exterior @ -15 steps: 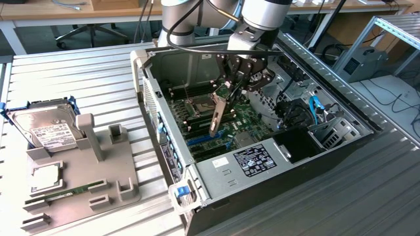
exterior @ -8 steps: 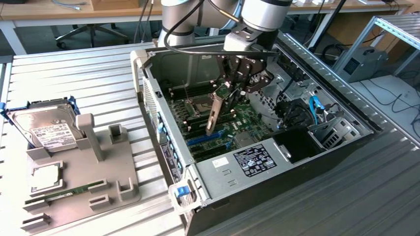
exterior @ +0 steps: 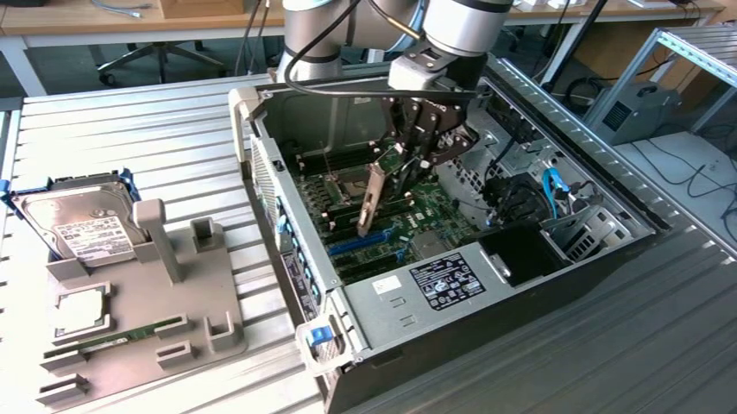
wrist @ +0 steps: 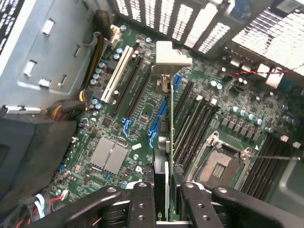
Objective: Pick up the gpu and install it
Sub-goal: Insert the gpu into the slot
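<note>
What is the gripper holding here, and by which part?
The gripper holds the gpu by its upper edge, fingers on both faces, with the card hanging edge-down over the motherboard inside the case.

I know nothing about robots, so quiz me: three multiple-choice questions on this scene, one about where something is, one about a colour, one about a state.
1. Where is the gpu?
A. On the grey tray beside the hard drive
B. Inside the open computer case, above the motherboard
C. On the floor

2. What colour is the motherboard?
A. Green
B. Red
C. White

3. What is the gripper doing?
A. Hanging empty
B. Clamped on the hard drive
C. Clamped on the gpu

Answers:
1 B, the card hangs edge-down inside the computer case.
2 A, its board shows green in both views.
3 C, the wrist view shows the fingers closed on either side of the card's upper edge, while the hard drive stands in the tray.
</note>
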Tool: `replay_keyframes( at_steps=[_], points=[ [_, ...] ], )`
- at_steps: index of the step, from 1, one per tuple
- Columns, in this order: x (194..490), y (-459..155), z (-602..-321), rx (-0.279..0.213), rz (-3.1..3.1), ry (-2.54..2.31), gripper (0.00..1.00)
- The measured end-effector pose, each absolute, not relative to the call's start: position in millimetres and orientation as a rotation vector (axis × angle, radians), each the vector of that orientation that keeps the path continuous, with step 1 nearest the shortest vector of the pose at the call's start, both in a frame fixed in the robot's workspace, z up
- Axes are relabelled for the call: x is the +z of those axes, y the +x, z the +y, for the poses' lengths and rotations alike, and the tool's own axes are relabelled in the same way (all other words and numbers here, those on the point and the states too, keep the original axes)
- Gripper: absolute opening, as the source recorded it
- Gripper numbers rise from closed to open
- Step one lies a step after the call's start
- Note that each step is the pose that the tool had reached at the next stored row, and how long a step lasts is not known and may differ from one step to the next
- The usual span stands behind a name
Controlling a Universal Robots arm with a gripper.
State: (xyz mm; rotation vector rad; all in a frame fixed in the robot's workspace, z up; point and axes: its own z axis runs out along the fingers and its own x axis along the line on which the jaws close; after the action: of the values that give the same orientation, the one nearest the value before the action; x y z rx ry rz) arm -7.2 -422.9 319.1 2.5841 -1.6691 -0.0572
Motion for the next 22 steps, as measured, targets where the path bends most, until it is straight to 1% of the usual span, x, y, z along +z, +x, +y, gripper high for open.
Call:
replay_keyframes(
  at_steps=[9, 22],
  points=[
    [316.1, -7.2, -422.8, -0.056, -1.831, 2.466, 0.26],
    [315.8, -7.2, -422.9, -0.014, -1.984, 2.292, 0.26]
  ],
)
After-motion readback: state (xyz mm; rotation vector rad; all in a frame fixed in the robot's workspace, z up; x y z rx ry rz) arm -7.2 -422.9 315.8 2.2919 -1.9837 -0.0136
